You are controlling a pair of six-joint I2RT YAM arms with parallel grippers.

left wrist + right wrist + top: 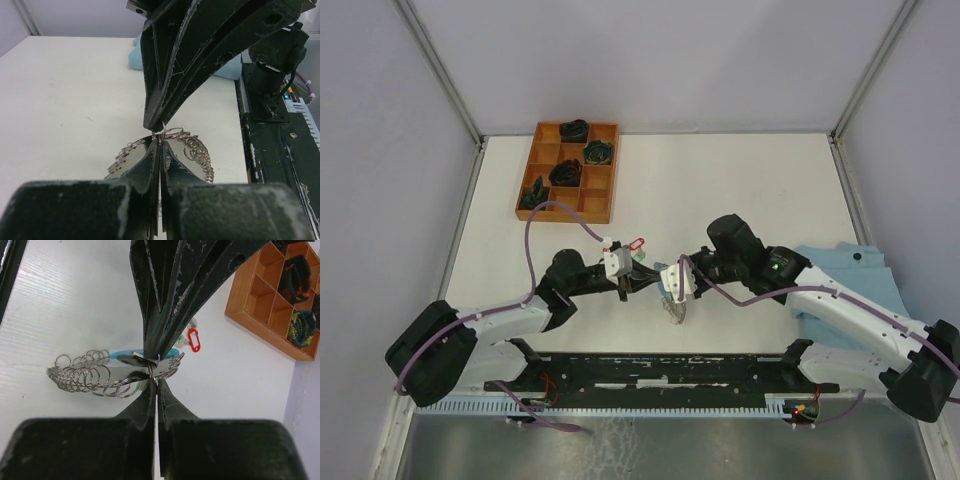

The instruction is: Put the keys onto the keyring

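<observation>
Left hand and right hand seem clamped on the keyring, wooden tray beyond.

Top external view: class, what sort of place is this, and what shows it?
Probably a robotics lab test cell: the left arm and right arm bolted to a white table, plain grey walls on a metal frame, and a wooden compartment tray.

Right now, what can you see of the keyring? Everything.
The keyring is a floppy arc of linked silver split rings, metal by its shine, with a light-blue section at mid-curve. It seems to hang above the white table. The left gripper and right gripper both pinch it, tip to tip. A red tag lies beyond.
</observation>
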